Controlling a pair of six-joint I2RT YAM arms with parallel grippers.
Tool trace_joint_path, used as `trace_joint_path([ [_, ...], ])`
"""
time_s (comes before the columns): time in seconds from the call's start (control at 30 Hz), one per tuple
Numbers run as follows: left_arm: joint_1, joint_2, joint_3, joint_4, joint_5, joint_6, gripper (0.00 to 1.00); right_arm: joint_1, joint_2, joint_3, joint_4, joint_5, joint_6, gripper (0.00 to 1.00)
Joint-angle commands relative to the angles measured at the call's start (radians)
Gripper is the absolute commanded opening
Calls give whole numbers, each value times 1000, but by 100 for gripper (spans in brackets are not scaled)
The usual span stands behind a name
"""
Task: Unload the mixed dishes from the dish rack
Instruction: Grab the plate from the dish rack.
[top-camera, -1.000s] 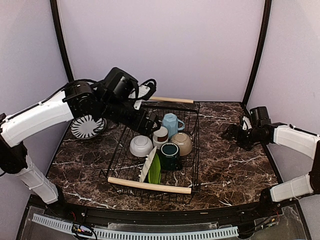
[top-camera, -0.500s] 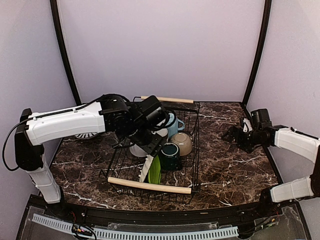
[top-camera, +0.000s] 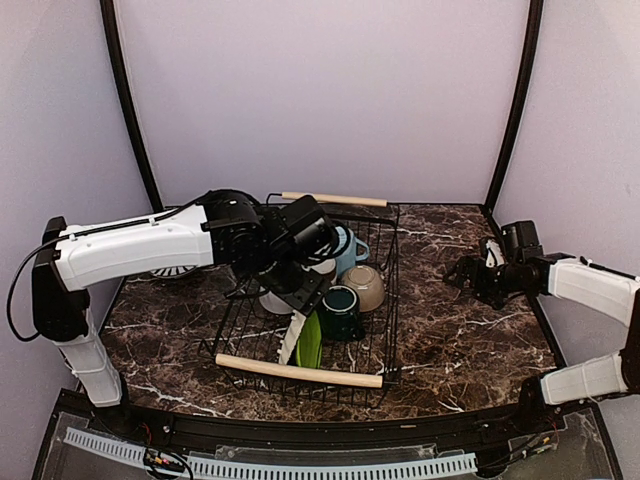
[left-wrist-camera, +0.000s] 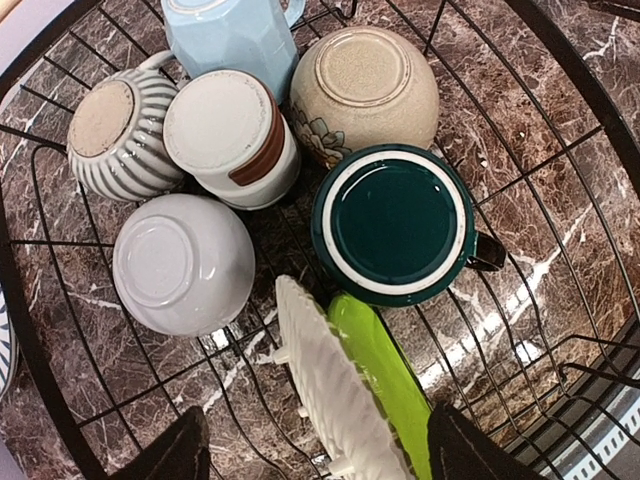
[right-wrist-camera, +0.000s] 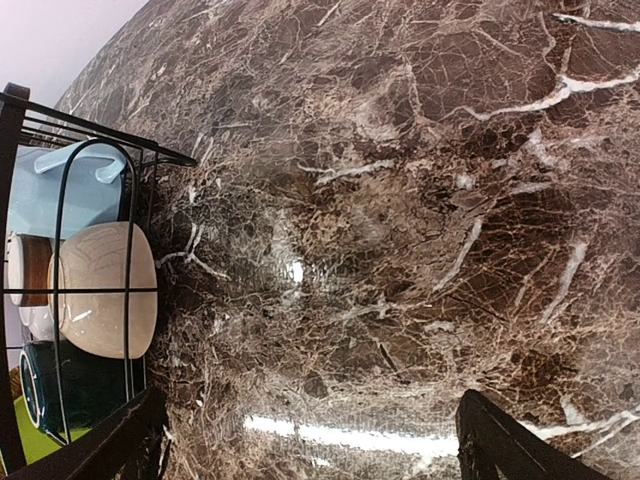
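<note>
The dish rack (top-camera: 391, 262), a black wire basket with wooden handles, stands mid-table. Inside it lie a light-blue mug (left-wrist-camera: 230, 35), a grey-striped mug (left-wrist-camera: 115, 140), a white-brown cup (left-wrist-camera: 230, 135), an upturned beige bowl (left-wrist-camera: 365, 90), a dark-teal mug (left-wrist-camera: 395, 225) and an upturned white bowl (left-wrist-camera: 180, 262). A ribbed white plate (left-wrist-camera: 335, 400) and a green plate (left-wrist-camera: 385, 365) stand on edge side by side. My left gripper (left-wrist-camera: 320, 455) hangs open over these two plates, one finger on each side, touching neither. My right gripper (top-camera: 465, 272) is open above bare marble, to the right of the rack.
A white patterned plate (top-camera: 168, 271) lies on the table left of the rack, mostly hidden under my left arm. The rack's near wooden handle (top-camera: 298, 370) and far handle (top-camera: 335, 199) cross its ends. The enclosure's walls stand close at both sides.
My left arm has come down over the rack's middle, above the standing plates, and its jaws have narrowed a little. The right arm has barely moved.
</note>
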Motion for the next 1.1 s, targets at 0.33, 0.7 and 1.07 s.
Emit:
trace_joint_path([
  [0.33, 0, -30, -34, -97, -105, -50, 58, 5, 13, -18, 41, 3, 8, 99],
  [0.7, 0, -24, -73, -99, -81, -99, 48, 4, 19, -21, 48, -4, 14, 99],
  [1.07, 0, 11, -61, -148, -109, -141, 30, 5, 26, -30, 61, -6, 18, 99],
])
